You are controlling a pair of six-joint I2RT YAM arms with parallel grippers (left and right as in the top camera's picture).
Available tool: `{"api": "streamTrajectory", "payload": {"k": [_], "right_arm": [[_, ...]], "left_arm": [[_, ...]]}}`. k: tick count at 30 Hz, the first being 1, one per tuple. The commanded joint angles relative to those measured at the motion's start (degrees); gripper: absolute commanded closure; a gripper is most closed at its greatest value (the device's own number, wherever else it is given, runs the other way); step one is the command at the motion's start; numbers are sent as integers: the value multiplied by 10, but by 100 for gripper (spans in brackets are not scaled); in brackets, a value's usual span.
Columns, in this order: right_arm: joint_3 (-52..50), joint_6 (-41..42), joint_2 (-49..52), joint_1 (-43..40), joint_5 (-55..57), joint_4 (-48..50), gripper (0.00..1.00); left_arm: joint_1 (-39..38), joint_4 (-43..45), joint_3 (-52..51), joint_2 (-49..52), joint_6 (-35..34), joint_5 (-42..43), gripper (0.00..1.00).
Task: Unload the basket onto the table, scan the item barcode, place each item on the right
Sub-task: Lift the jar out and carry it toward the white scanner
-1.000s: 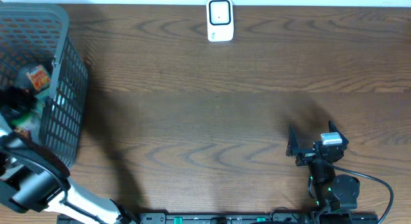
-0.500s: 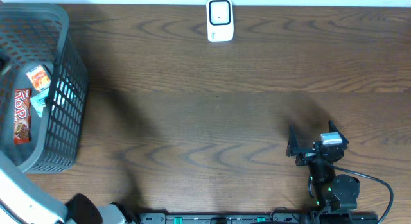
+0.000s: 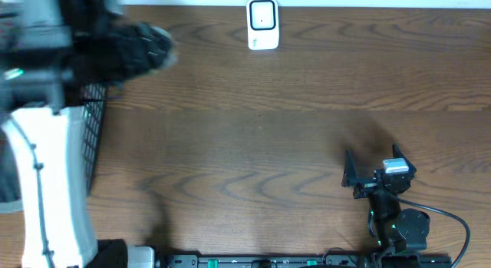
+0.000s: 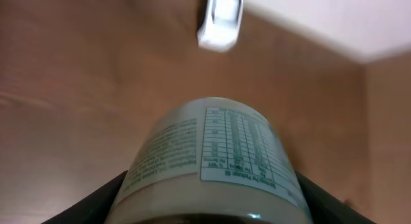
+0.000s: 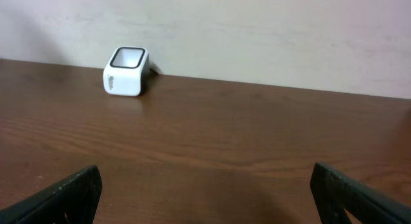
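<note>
The left arm (image 3: 46, 168) reaches high over the desk (image 3: 253, 130). Its left tool (image 4: 212, 208) pinches a labelled jar (image 4: 215, 147), with the white scanner (image 4: 220, 18) ahead and apart. The right tool (image 3: 372, 162) sits low, fingers spread, holding nothing.

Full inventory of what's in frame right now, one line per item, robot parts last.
scanner: one, white, far edge of the table, centre
bottle: one, pale with a green-printed label, between the left gripper's fingers
basket: one, grey mesh, table's left end, mostly hidden by the left arm
table: one, brown wood
left arm: one, white and black, blurred
left gripper: one, black, shut on the bottle
right gripper: one, black, open, empty, front right of the table
</note>
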Motion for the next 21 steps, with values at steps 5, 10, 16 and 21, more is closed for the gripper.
{"api": "streamTrajectory", "payload": {"k": [5,10,16,21], "right_arm": [[-1,-4,-3,1,3,-2,1],[-1,-4,-3,1,3,-2,1],[-1,-4,-3,1,3,-2,1],[-1,-4,-3,1,3,-2,1]], "left_arm": [[-162,-7,-82,80,40,-75,31],[-223,1,-119,150,40,-104,30],[-261,27,-129,240,-62,-202,30],[-274,67,-129,301,-279,-222,30]]}}
